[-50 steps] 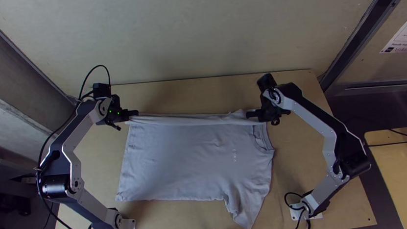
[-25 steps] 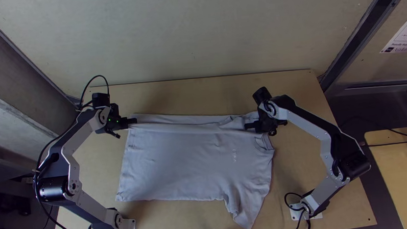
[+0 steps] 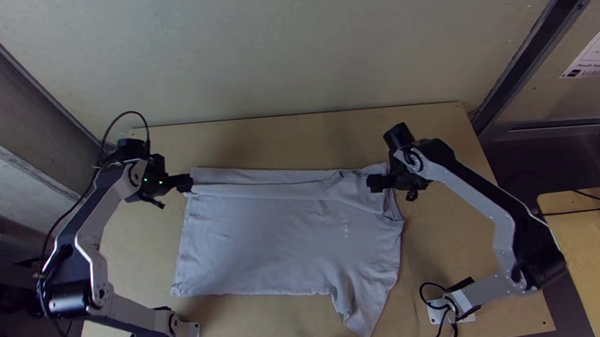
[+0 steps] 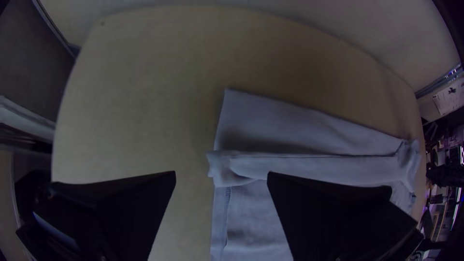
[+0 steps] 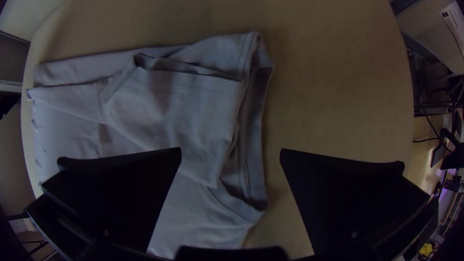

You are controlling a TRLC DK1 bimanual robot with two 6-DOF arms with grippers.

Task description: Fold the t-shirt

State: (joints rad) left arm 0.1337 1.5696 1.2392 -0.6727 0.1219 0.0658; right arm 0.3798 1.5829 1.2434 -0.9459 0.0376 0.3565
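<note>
Outward shifted my left gripper [image 3: 183,181] and right gripper [image 3: 377,183], each with fingers wide apart, while the t-shirt [image 3: 263,240] lay spread, one strip folded over nearest the bench's [image 3: 275,138] far edge.

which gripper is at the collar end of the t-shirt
The right gripper: its open fingers are at the end with the collar, while the left gripper is at the opposite end, by the hem.
</note>
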